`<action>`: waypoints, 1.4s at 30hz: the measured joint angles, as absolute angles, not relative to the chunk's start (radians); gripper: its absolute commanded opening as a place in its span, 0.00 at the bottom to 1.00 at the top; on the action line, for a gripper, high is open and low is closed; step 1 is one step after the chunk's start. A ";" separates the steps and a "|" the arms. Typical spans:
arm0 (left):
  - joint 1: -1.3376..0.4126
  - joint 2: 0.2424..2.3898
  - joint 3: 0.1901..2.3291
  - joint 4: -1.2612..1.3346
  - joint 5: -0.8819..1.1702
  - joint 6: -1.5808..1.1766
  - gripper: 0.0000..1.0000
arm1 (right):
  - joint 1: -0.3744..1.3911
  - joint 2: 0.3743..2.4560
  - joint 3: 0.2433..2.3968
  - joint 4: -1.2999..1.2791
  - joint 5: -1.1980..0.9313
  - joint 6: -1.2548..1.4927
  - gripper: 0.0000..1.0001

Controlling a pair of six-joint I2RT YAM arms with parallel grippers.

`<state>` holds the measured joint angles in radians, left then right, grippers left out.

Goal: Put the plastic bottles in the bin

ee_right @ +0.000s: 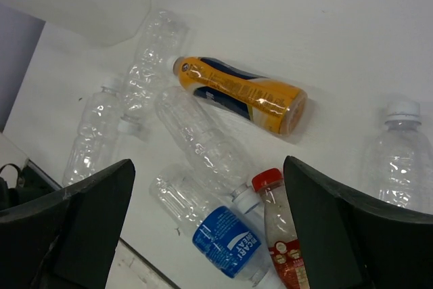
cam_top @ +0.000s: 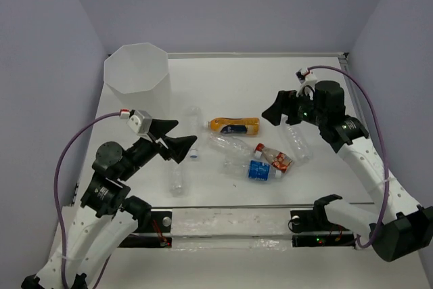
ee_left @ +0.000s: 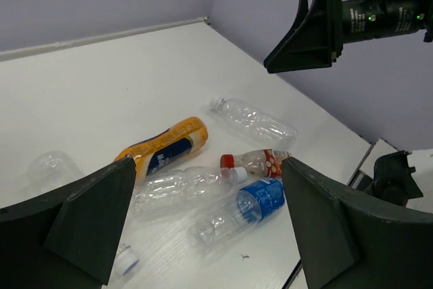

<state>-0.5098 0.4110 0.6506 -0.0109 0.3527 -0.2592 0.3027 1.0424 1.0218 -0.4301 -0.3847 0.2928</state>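
Note:
Several plastic bottles lie on the white table. The orange bottle (cam_top: 234, 126) (ee_left: 164, 147) (ee_right: 243, 93) lies mid-table. A clear bottle (cam_top: 229, 145) (ee_left: 186, 184) (ee_right: 203, 140), the blue-labelled bottle (cam_top: 260, 170) (ee_left: 247, 209) (ee_right: 216, 225) and the red-labelled, red-capped bottle (cam_top: 274, 158) (ee_left: 260, 162) (ee_right: 281, 245) lie together in front of it. Other clear bottles lie at the right (cam_top: 296, 141) (ee_right: 399, 160), back left (cam_top: 194, 118) (ee_right: 152, 62) and front left (cam_top: 177, 176) (ee_right: 91, 137). The translucent white bin (cam_top: 137, 77) stands back left. My left gripper (cam_top: 174, 137) (ee_left: 206, 228) and right gripper (cam_top: 279, 107) (ee_right: 206, 225) are open, empty, above the table.
The table's front edge (cam_top: 257, 206) runs in front of the blue-labelled bottle. Pale purple-grey walls enclose the left, back and right sides. The right arm's gripper shows in the left wrist view (ee_left: 308, 32), high above the bottles.

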 measured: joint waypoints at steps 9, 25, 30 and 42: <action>-0.510 0.602 0.692 -0.020 0.300 -0.301 0.99 | 0.309 1.021 0.996 -0.370 -0.234 0.265 0.95; -0.665 1.247 0.955 -0.148 -0.274 -0.413 0.75 | 0.309 0.867 0.768 -0.233 -0.228 0.331 0.93; -0.681 1.472 1.058 -0.170 -0.450 -0.422 0.84 | 0.309 0.864 0.729 -0.197 -0.276 0.353 0.93; -0.624 1.792 1.207 -0.172 -0.550 -0.411 0.85 | 0.310 0.788 0.694 -0.188 -0.344 0.374 0.92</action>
